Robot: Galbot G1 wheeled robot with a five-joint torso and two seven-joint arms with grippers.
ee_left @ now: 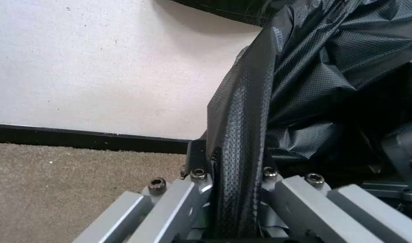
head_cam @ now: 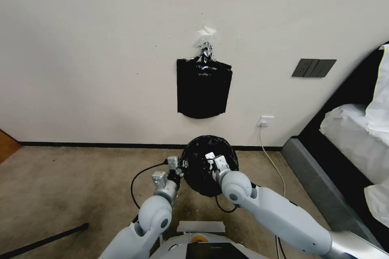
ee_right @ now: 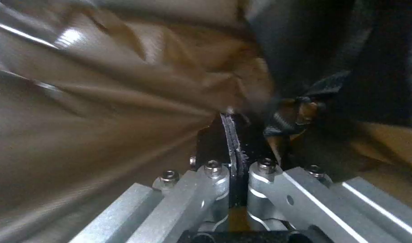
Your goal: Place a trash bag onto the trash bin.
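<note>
The glossy black trash bag (head_cam: pixel 202 180) is spread into a round, open shape on the carpet just before the wall, between my two arms. The trash bin is hidden under it. My left gripper (head_cam: pixel 183 165) is at the bag's left edge, shut on a taut band of the bag (ee_left: pixel 242 111), which runs between its fingers (ee_left: pixel 201 158). My right gripper (head_cam: pixel 209 161) reaches into the bag's mouth from the right and is shut on a thin fold of the film (ee_right: pixel 102 101), pinched where its fingertips meet (ee_right: pixel 233 135).
A flat bundle of black bags (head_cam: pixel 204 89) hangs from a clip on the wall above. A wall socket (head_cam: pixel 265 121) with a white cable (head_cam: pixel 272 160) is to the right, with a bed (head_cam: pixel 356 137) beyond. A black cable (head_cam: pixel 135 180) loops on the carpet to the left.
</note>
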